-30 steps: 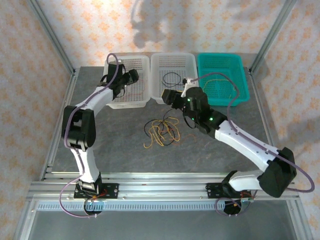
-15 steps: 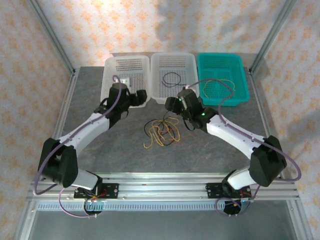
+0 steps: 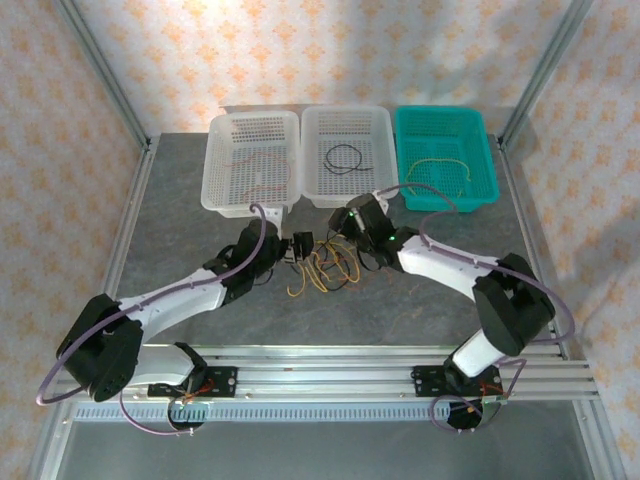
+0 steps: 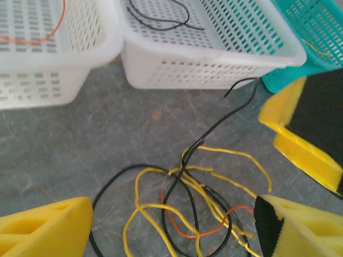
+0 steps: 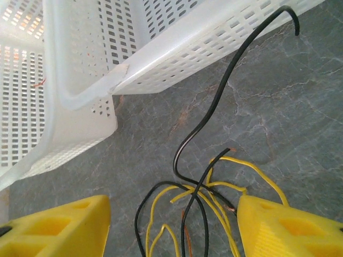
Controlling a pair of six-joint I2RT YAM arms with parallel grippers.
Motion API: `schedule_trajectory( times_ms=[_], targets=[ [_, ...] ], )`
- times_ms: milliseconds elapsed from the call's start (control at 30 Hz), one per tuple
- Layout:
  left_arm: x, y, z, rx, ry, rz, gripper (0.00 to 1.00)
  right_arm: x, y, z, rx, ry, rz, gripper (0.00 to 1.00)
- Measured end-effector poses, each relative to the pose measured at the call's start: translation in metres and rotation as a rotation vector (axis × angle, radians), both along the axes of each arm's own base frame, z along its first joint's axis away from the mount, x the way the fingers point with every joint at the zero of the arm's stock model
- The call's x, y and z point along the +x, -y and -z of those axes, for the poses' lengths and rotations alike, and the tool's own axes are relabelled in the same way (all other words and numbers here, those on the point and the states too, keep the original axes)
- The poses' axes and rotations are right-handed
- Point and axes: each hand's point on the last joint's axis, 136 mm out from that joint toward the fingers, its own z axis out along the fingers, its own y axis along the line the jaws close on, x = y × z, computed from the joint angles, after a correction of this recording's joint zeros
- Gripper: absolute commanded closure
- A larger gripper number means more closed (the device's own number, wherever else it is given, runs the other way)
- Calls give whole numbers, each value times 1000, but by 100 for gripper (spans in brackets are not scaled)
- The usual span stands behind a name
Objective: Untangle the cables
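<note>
- Top external view: within the last second both arms have left the baskets and moved to the tangle. The left gripper (image 3: 300, 245) sits just left of the cables (image 3: 322, 265) and the right gripper (image 3: 350, 222) at their far right edge. My reading: the drop-offs are finished and another pick is being set up.
- Same view, containers along the far side of the table (image 3: 180, 230): the left white basket (image 3: 250, 208) holds one reddish-brown strand (image 3: 255, 160), the middle white basket (image 3: 345, 201) one black loop (image 3: 345, 158), and the teal basket (image 3: 445, 204) one yellow strand (image 3: 440, 165). The rest lie knotted on the table, so the sorting is only part done.
- Left wrist view: the left gripper's (image 4: 171, 230) jaws stand wide apart and hold nothing. The knot of yellow, black and one orange-red wire (image 4: 198, 203) lies between them, and a black end (image 4: 236, 110) arcs up towards the baskets.
- Right wrist view: the right gripper's (image 5: 171, 230) jaws are likewise apart and empty, straddling the yellow and black strands (image 5: 209, 187).
</note>
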Motion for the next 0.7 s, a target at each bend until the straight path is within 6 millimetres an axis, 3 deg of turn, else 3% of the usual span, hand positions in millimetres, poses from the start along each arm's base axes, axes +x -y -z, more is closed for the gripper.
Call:
schedule_trajectory(
  times_ms=[100, 267, 700],
  targets=[
    [-6, -5, 14, -14, -27, -17, 19, 5, -4, 17, -20, -27, 2, 37],
    [-5, -6, 5, -30, -1, -31, 19, 15, -9, 30, -42, -40, 12, 41],
    [-2, -6, -3, -36, 19, -42, 19, 37, -21, 37, -64, -16, 12, 73]
  ],
)
